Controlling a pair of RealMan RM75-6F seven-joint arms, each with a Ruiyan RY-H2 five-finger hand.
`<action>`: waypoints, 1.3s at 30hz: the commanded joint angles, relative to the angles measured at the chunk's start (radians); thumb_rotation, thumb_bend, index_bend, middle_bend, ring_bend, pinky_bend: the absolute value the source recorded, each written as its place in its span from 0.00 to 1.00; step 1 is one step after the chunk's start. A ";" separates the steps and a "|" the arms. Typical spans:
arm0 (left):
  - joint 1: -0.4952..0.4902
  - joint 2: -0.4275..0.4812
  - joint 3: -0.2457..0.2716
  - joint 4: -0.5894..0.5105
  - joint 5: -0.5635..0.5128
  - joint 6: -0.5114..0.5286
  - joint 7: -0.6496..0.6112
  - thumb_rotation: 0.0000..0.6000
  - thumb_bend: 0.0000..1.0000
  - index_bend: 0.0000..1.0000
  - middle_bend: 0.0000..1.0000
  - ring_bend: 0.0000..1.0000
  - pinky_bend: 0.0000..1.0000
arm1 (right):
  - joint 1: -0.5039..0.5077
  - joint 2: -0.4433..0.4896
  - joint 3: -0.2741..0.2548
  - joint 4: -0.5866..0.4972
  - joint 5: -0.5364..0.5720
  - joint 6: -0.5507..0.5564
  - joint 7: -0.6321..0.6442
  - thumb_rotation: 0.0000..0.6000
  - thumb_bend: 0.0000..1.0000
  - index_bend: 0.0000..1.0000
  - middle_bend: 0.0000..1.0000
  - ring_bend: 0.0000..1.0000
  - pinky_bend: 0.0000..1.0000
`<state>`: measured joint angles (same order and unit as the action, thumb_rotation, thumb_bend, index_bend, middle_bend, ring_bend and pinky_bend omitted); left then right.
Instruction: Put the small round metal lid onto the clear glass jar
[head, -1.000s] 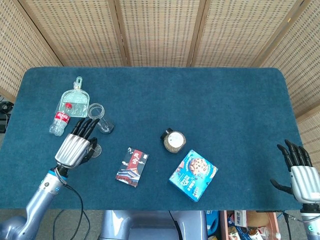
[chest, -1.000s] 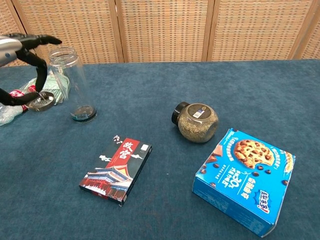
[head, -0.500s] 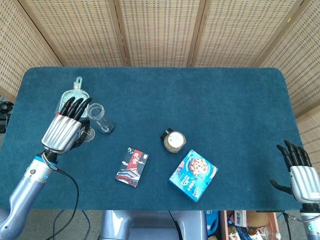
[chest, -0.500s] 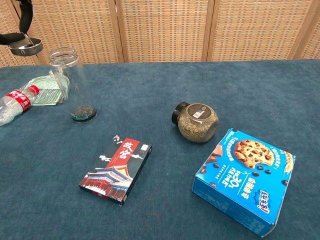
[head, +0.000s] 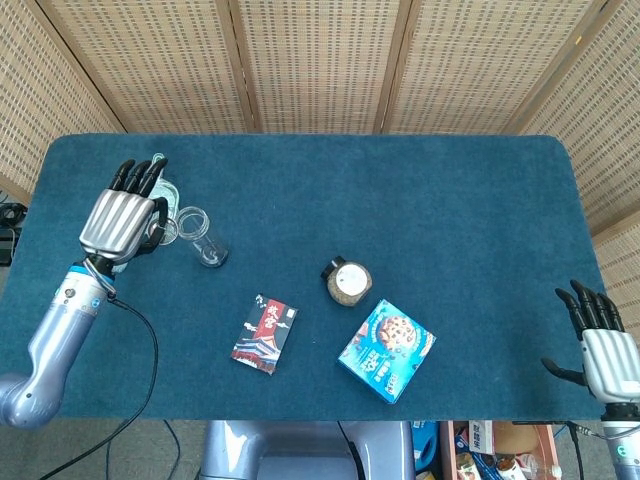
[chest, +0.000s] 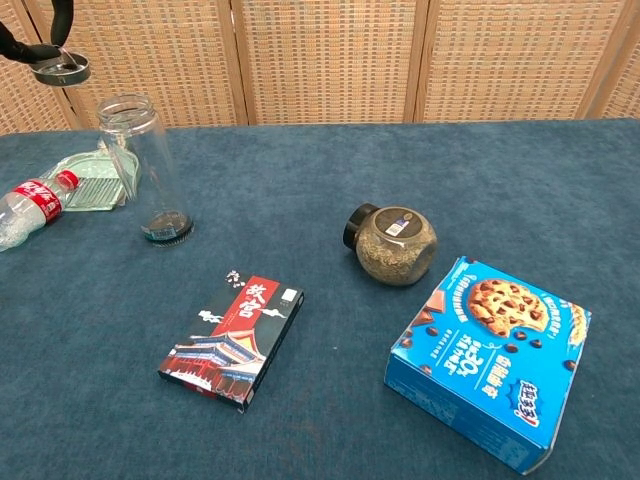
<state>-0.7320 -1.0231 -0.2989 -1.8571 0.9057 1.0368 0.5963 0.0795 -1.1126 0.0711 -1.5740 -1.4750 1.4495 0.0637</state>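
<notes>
Right hand (head: 603, 352) rests off the near right corner of the surface (head: 450, 200), fingers spread, holding nothing. Toward the far left edge, the glass jar (chest: 146, 170) stands upright and uncapped. Left hand (head: 122, 215) pinches the metal lid (chest: 60, 70) in the air, above and left of the jar mouth.

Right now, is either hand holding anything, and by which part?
The left hand holds the small round metal lid by the thin handle on its top, pinched at the fingertips above the clear glass jar. The right hand holds nothing.

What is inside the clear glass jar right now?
The clear glass jar stands upright and open, seemingly empty; only its dark base shows through. The metal lid, held by the left hand, hangs above and left.
</notes>
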 joint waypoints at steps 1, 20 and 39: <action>-0.033 -0.026 -0.003 0.038 -0.041 -0.024 0.005 1.00 0.42 0.60 0.00 0.00 0.00 | 0.004 -0.003 0.000 0.004 0.007 -0.013 -0.001 1.00 0.05 0.12 0.00 0.00 0.00; -0.142 -0.130 0.029 0.147 -0.170 -0.024 0.070 1.00 0.42 0.60 0.00 0.00 0.00 | 0.009 -0.002 0.007 0.029 0.032 -0.034 0.050 1.00 0.05 0.12 0.00 0.00 0.00; -0.180 -0.159 0.053 0.194 -0.209 -0.025 0.068 1.00 0.42 0.60 0.00 0.00 0.00 | 0.011 -0.002 0.007 0.036 0.039 -0.046 0.064 1.00 0.05 0.12 0.00 0.00 0.00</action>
<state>-0.9104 -1.1808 -0.2467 -1.6653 0.6972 1.0122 0.6651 0.0908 -1.1144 0.0784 -1.5380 -1.4367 1.4041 0.1272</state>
